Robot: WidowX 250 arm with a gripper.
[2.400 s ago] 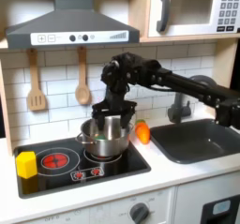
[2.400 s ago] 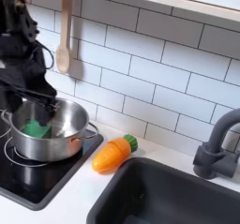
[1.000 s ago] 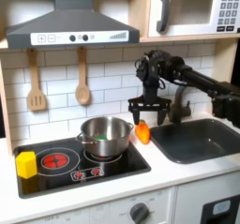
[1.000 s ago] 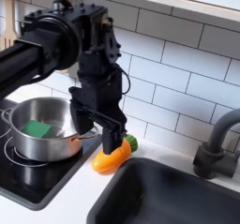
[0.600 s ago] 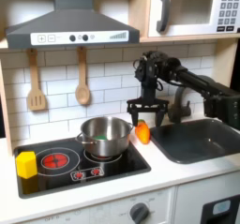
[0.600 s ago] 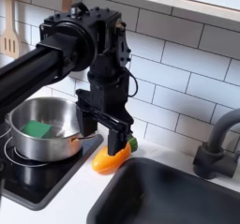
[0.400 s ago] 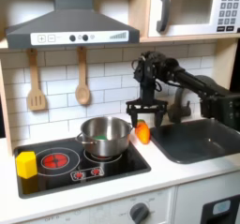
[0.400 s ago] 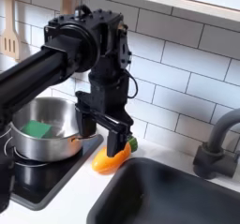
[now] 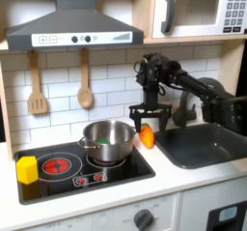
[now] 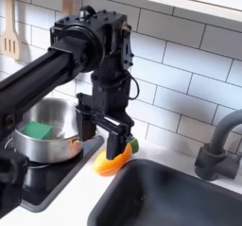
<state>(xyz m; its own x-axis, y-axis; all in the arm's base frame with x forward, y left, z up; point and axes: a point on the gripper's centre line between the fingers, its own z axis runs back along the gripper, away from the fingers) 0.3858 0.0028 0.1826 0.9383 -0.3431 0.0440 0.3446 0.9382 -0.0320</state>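
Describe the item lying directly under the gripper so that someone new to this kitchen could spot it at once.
Start at the black stovetop with the steel pot, then look to the white counter strip between it and the dark sink. There, below the open gripper, lies a toy carrot: the only orange thing there, with a green stub at its end.

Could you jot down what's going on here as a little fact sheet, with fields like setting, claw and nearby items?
setting: toy kitchen with a stove and a sink
claw: claw open, fingers down, just above the carrot
nearest thing: orange carrot, lying on the counter between stove and sink
pot: silver pot on the stove, something green inside
wall: two wooden utensils hanging
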